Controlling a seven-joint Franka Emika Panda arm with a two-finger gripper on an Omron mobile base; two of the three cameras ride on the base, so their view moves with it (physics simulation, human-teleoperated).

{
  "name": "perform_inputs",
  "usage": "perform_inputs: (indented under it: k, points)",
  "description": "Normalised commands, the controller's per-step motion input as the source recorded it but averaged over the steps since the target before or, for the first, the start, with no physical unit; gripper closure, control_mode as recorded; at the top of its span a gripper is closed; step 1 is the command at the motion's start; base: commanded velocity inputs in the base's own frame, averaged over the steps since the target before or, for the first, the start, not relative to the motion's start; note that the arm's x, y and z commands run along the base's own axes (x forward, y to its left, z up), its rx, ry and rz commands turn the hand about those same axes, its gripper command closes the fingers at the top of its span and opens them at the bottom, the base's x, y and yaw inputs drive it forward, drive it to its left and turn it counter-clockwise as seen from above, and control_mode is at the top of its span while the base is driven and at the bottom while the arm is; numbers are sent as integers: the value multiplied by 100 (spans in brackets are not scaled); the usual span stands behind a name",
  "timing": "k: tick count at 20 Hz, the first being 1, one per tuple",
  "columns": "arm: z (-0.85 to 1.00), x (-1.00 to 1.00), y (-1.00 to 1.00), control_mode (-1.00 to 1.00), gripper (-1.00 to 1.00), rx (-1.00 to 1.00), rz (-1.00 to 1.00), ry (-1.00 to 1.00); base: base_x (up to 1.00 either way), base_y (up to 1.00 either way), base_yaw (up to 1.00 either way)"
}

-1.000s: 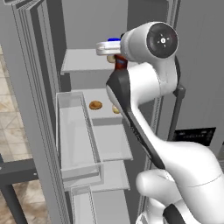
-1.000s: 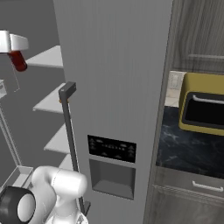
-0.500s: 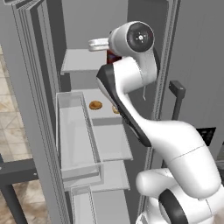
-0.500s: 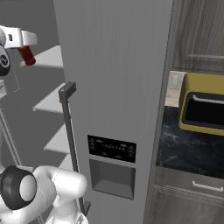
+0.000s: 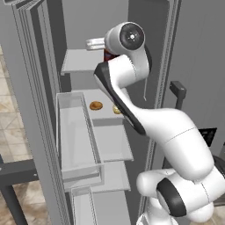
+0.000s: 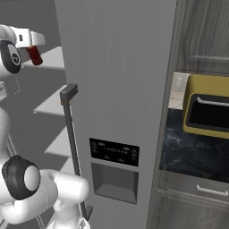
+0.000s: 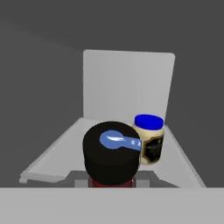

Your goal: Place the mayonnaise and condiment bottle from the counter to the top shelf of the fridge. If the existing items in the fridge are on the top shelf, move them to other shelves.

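Swung leftward since a second ago, the gripper point(image 6: 32, 44) stays clamped on the slim dark red bottle with a black cap point(image 6: 34, 55), above the thin pale grey top shelf point(image 7: 113, 98); beyond it on that shelf stands the squat blue-lidded mayonnaise jar point(image 7: 149, 139).

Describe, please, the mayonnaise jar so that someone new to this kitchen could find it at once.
Look inside the open grey stainless-steel fridge, at its uppermost pale grey shelf. The small squat pale mayonnaise jar stands there, right of the dark-capped red-brown condiment bottle in the hand view. Its bright blue round lid sets it apart from that bottle.
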Motion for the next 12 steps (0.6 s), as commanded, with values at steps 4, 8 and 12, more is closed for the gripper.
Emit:
perform_inputs:
  k: [4, 8, 12]
  points:
    - [-26, 39, 0, -100, 100, 0, 0, 0, 0, 0, 0]
    - [-23, 39, 4, -100, 100, 0, 0, 0, 0, 0, 0]
    - [-18, 36, 4, -100, 100, 0, 0, 0, 0, 0, 0]
